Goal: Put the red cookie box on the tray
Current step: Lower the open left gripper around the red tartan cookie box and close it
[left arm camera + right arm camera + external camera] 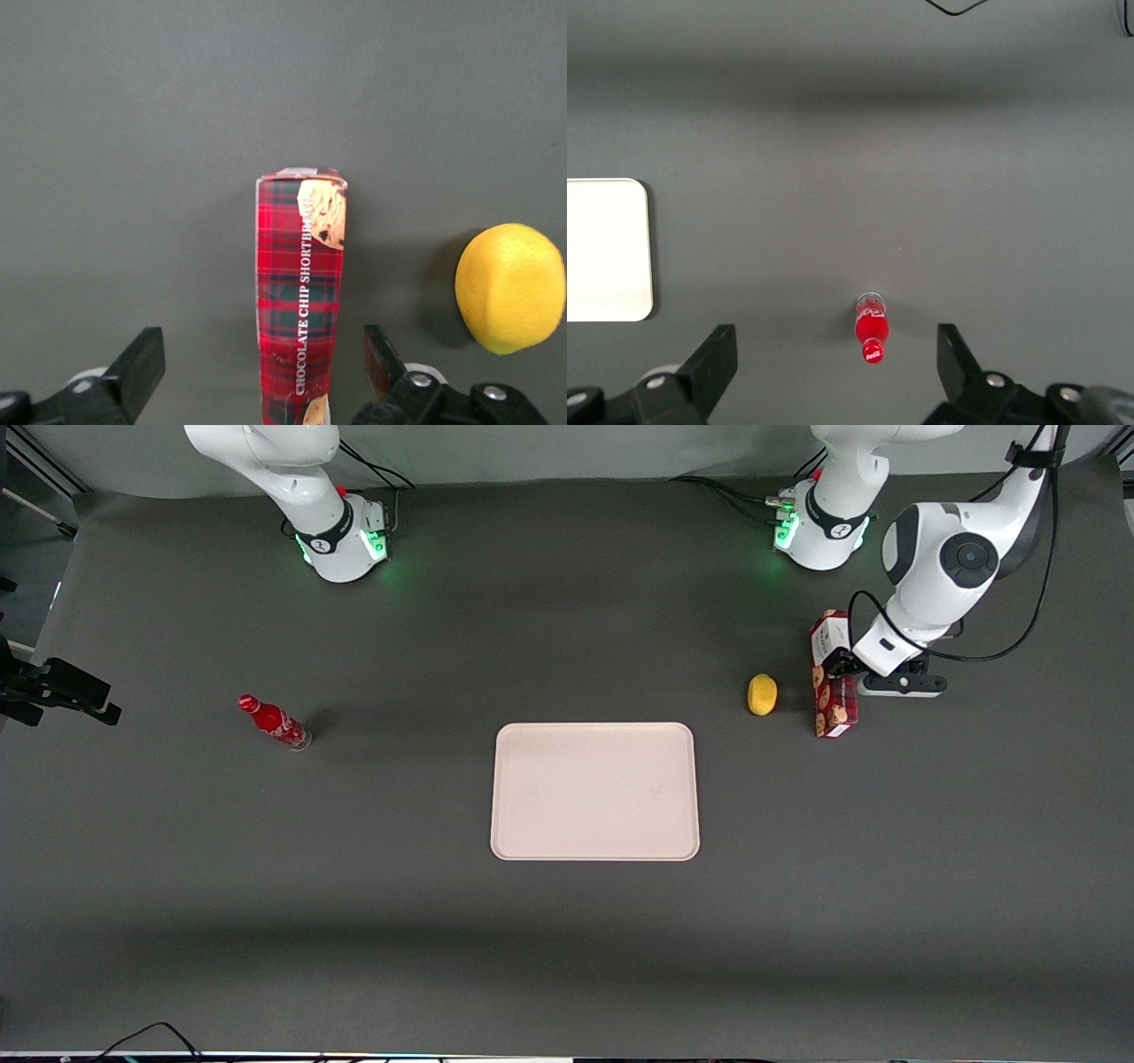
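Note:
The red cookie box (833,691) is a long narrow red plaid box lying on its narrow side toward the working arm's end of the table, with its white label at the end farther from the front camera. My left gripper (843,666) is lowered over that end. In the left wrist view the box (299,292) runs between the two black fingers (142,363), with a gap on each side, so the gripper (261,341) is open and not touching it. The pale pinkish-beige tray (594,791) lies flat at the table's middle, nearer the front camera than the box.
A yellow lemon (762,694) lies close beside the box, between it and the tray; it also shows in the left wrist view (511,288). A small red soda bottle (273,722) lies toward the parked arm's end of the table.

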Robot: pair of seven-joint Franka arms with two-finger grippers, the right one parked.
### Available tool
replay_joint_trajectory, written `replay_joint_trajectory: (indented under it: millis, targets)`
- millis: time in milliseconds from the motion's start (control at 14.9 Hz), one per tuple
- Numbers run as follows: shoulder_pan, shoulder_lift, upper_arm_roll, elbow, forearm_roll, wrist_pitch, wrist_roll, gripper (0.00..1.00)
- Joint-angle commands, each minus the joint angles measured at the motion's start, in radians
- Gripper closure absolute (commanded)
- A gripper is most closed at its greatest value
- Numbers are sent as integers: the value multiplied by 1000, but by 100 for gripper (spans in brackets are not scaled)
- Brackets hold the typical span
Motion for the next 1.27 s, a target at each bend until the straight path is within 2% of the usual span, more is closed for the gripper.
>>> replay_joint_trajectory:
  millis: [0, 335, 537, 671, 738, 872, 939, 1073, 1140, 1207]
  targets:
    - [-30, 59, 2, -14, -2, 38, 2, 0]
    - [-36, 64, 2, -74, -1, 47, 8, 0]
    - [-36, 71, 2, -128, -1, 142, 14, 0]
    - [-36, 74, 1, -130, -1, 144, 14, 2]
    - [-38, 74, 2, -131, -1, 144, 14, 13]
    - [-36, 74, 2, -131, -1, 144, 14, 45]
    - [-36, 74, 2, -133, -1, 144, 14, 55]
    - [-36, 74, 2, -133, -1, 138, 14, 85]
    - [-36, 74, 2, -133, -1, 136, 14, 95]
    - [-36, 74, 2, -131, -1, 135, 14, 100]
